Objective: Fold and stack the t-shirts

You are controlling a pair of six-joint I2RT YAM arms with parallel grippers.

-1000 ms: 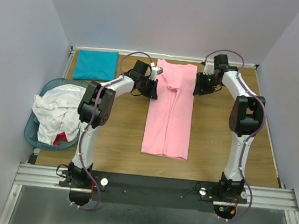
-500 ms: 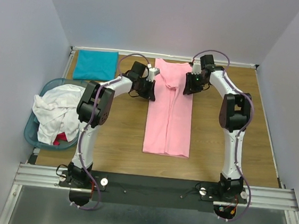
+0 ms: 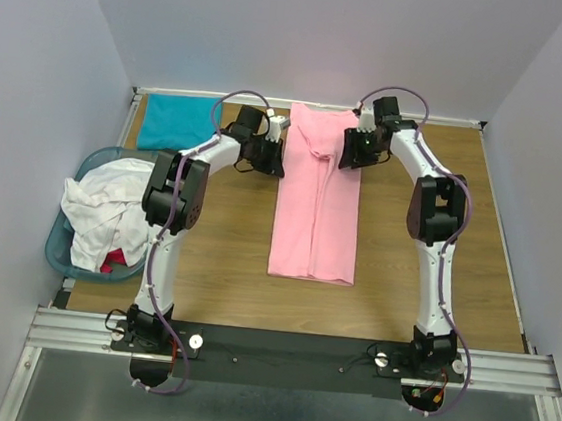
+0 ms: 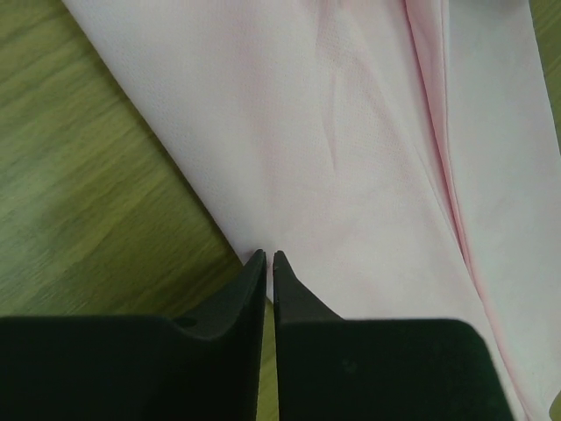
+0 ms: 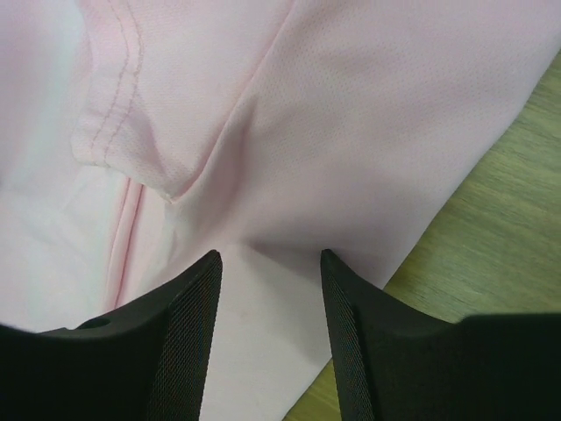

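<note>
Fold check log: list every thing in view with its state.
pink t-shirt: folded lengthwise, lying flat.
teal t-shirt: folded, far left corner.
blue basket: holds unfolded laundry.
white shirts: crumpled in it.
left pincer: shut at the pink shirt's left edge.
right pincer: open over its right edge.

Soft cloth on dull wood

The pink t-shirt [image 3: 317, 214] is matt, fine-knit cloth with stitched hems, and the teal t-shirt [image 3: 178, 121] at the desk's far left corner looks matt too. The desk [image 3: 216, 254] is grained wood. The basket [image 3: 85, 163] is smooth plastic. The right gripper [image 5: 270, 254] has matt black, finely textured fingers [image 5: 184, 342].
</note>
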